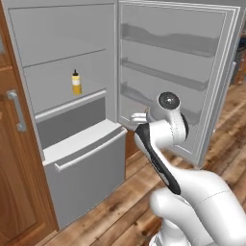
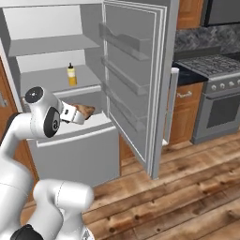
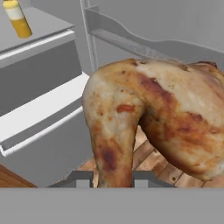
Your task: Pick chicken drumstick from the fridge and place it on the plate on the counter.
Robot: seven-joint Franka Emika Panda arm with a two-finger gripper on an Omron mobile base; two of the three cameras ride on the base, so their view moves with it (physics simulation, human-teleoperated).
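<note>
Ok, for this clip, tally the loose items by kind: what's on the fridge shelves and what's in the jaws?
Chicken drumstick, held in the jaws outside the fridge: 1
Yellow bottle, upright on a fridge shelf: 1
Total: 2

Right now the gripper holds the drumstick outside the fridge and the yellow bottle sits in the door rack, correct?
Not quite. The bottle stands on an inner fridge shelf, not the door rack, as the left base view shows. The gripper does hold the drumstick.
</note>
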